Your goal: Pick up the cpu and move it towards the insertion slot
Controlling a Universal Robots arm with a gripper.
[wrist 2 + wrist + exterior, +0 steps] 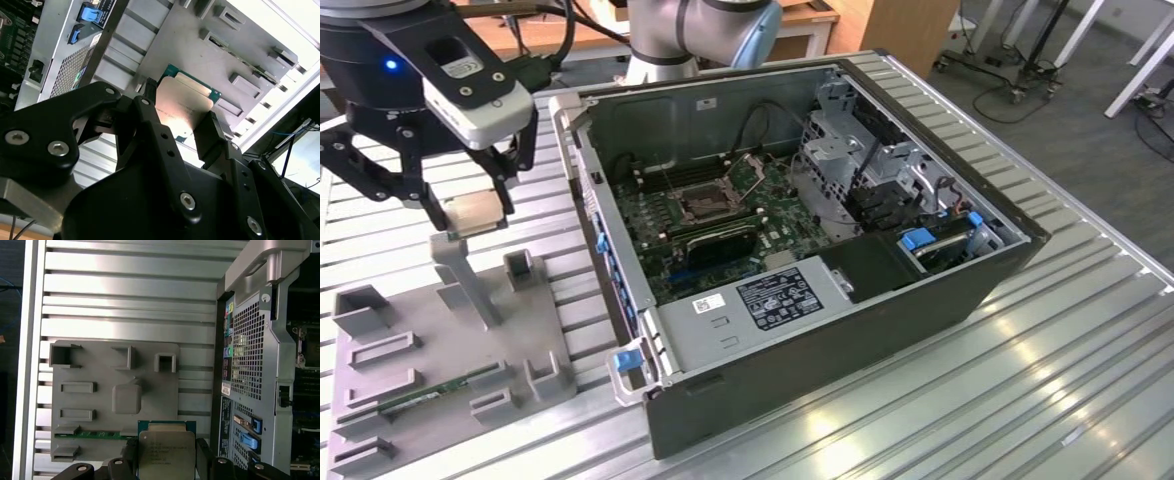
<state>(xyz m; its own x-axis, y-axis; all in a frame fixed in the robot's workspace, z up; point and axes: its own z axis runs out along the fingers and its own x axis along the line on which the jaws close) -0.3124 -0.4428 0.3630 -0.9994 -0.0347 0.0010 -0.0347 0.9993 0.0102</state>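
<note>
- Silver metal slats make up the ribbed worktop (1067, 330). Past its edge there is grey floor (1067, 110), some white furniture legs (1147, 60) and a brown wooden desk (894, 30).
- On the worktop lies a big dark grey metal computer case (854, 340). Its top side is open, so you can see the green circuit board (720, 235) inside.
- On that board sits the insertion slot (707, 200), a square socket with a silver metal frame and a dark middle.
- Just beside the case, on the exterior view's left, lies a flat grey plastic plate (400, 330) with small holders and one tall post (460, 275).
- A long green memory stick (434, 392) lies in one holder of the plate.
- Up over the plate hangs the black metal pincer (470, 213). It is closed on the small flat square cpu (471, 215), which has a silvery-beige metal face. One finger presses on each of two sides.
- The cpu is in the air above the grey plate, near the top of the tall post.
- The cpu is well apart from the insertion slot. A strip of bare worktop and the wall of the case lie between them.
- Above the open case there is free room.
</note>
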